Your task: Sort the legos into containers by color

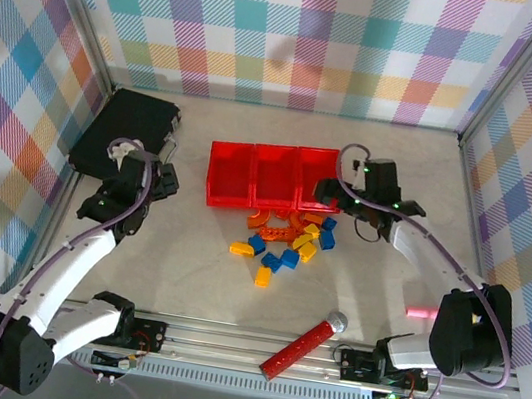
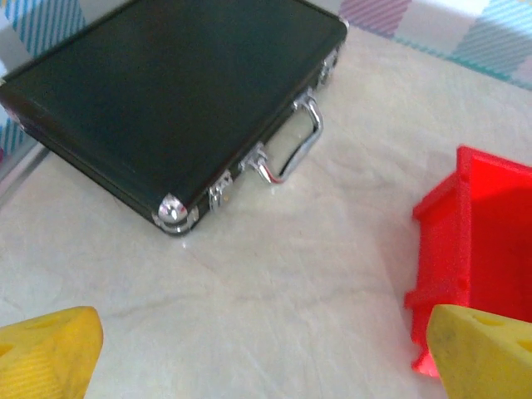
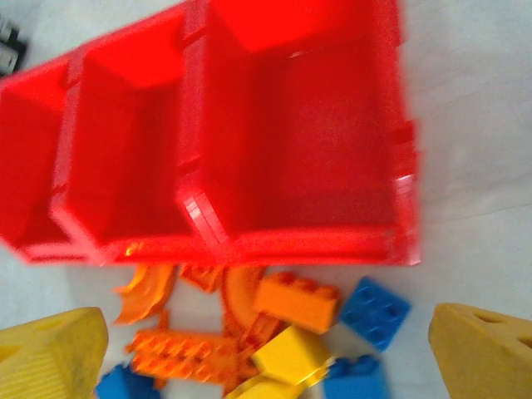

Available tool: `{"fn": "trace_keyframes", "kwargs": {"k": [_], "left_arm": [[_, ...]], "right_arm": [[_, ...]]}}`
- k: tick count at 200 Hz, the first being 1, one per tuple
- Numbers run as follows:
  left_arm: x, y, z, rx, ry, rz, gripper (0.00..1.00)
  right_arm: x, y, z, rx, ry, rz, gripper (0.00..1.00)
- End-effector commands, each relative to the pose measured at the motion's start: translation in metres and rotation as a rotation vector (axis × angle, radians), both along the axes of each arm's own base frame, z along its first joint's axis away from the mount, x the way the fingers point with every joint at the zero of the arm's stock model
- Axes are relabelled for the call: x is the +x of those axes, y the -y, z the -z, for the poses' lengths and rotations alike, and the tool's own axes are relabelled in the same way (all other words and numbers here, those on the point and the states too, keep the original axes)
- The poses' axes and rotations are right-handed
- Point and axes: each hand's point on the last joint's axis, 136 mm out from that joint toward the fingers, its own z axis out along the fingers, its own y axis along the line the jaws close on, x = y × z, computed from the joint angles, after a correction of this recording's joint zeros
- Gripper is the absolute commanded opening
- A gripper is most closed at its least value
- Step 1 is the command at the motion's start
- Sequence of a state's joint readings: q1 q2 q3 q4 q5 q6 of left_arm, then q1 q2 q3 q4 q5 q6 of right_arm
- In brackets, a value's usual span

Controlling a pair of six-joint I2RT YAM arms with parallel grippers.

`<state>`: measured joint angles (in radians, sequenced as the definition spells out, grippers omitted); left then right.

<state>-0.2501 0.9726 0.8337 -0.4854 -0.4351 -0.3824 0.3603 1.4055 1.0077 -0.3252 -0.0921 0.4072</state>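
Note:
Three joined red bins [image 1: 227,196] stand mid-table, all looking empty in the right wrist view [image 3: 307,245]. Just in front of them lies the pile of legos [image 1: 290,239]. The right wrist view picks out an orange brick [image 3: 295,301], a blue brick [image 3: 376,309], a yellow brick [image 3: 293,353] and orange arches [image 3: 150,287]. My right gripper [image 1: 329,194] hovers open at the right bin's front corner, above the pile [image 3: 266,349], holding nothing. My left gripper [image 1: 156,170] is open over bare table [image 2: 266,349], left of the bins [image 2: 465,241].
A flat black case [image 1: 125,132] with a silver handle [image 2: 291,150] lies at the back left, close to my left gripper. A red cylinder with a silver ball end [image 1: 301,347] rests near the front rail. A small pink object [image 1: 420,311] lies at the right.

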Motion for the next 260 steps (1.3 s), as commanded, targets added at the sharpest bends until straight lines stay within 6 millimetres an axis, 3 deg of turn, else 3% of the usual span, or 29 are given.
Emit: {"fn": "trace_keyframes", "kwargs": {"k": [1, 45, 71, 144, 260], "left_arm": [[-0.033, 0.013, 0.009, -0.061, -0.148, 0.065, 1.00], [-0.050, 0.035, 0.000, -0.183, -0.148, 0.169, 1.00], [-0.050, 0.046, -0.002, -0.229, -0.144, 0.209, 1.00], [-0.049, 0.061, 0.000, -0.290, -0.129, 0.267, 1.00], [-0.052, 0.071, 0.003, -0.324, -0.121, 0.326, 1.00]], "right_arm": [[-0.033, -0.002, 0.014, -0.044, -0.171, -0.027, 1.00], [-0.076, 0.019, 0.030, -0.159, -0.300, -0.077, 0.96], [-0.087, 0.024, 0.042, -0.202, -0.325, -0.125, 0.92], [-0.079, 0.022, 0.070, -0.293, -0.397, -0.233, 0.82], [-0.069, 0.022, 0.090, -0.441, -0.459, -0.289, 0.76]]}}
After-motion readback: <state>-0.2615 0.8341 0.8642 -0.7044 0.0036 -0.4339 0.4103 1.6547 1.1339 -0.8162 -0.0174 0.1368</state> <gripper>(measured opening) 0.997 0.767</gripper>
